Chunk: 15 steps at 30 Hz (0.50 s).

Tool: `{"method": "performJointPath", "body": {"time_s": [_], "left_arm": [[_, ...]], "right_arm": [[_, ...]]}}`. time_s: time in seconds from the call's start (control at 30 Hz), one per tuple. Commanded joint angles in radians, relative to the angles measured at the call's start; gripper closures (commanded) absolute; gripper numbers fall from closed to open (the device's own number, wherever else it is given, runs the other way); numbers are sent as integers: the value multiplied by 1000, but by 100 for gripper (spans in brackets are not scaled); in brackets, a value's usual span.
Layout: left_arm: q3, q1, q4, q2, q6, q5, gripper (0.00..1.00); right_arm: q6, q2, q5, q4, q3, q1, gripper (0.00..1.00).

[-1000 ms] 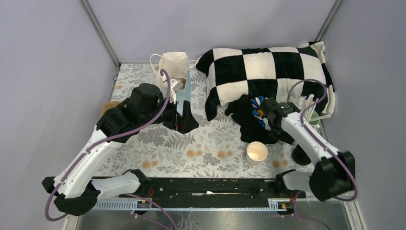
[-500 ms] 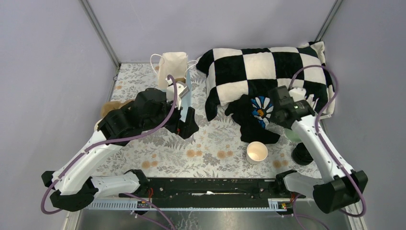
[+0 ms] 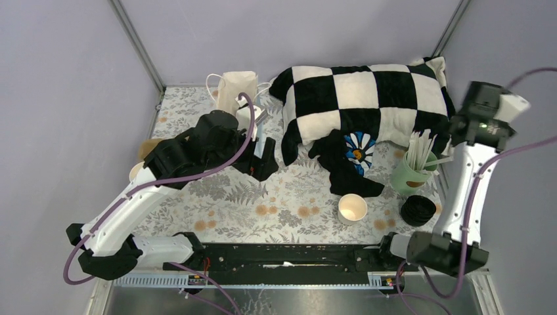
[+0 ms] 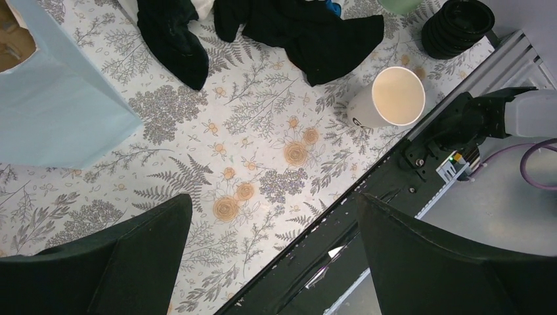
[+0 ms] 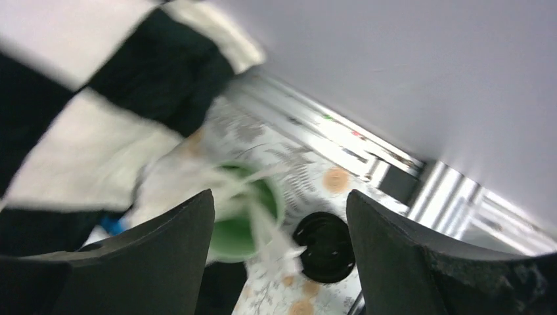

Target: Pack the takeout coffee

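Observation:
The takeout coffee (image 3: 353,209) is a lidless cream paper cup standing upright on the floral table, also seen in the left wrist view (image 4: 393,97). My left gripper (image 3: 261,161) hovers above the table left of centre, well apart from the cup. Its jaws (image 4: 273,197) are open with nothing between them. My right wrist (image 3: 487,115) is raised high at the right edge. The right gripper (image 5: 279,193) is open and empty, looking down on the green cup and the lids.
A stack of black lids (image 3: 419,210) sits right of the cup. A mint-green cup of white straws (image 3: 410,172) stands behind it. A black cloth (image 3: 351,164) and checkered blanket (image 3: 368,98) lie at the back. A light-blue paper bag (image 4: 52,111) and white tote (image 3: 236,88) stand back left.
My right arm has swung up and to the right, away from the black cloth, uncovering the green straw cup; its jaws have widened. The left arm shifted slightly toward the back.

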Motion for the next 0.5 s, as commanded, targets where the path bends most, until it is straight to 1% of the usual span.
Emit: {"method": "performJointPath", "body": {"time_s": [0.0,0.03,0.1,0.17,0.3,0.37,0.47], "left_arm": [[67,-4,-21,34,-16,31,1],[71,-4,-25,40,-18,34,1],[75,-4,-33,48,-14,41,1],[73,-3,-44,52,-13,43,1],[63,-5,-54,35,-15,59,1],[53,-12,-55,23,-10,55,1],[46,-27,-56,8,-1,39,1]], "right_arm": [[-61,30,-38,40,-34,-245,20],[-52,27,31,48,-66,-258,17],[-25,12,122,54,-140,-309,14],[9,-7,168,65,-240,-347,13],[106,-42,129,74,-394,-448,13],[162,-52,107,60,-441,-496,14],[195,-69,39,57,-516,-545,14]]}}
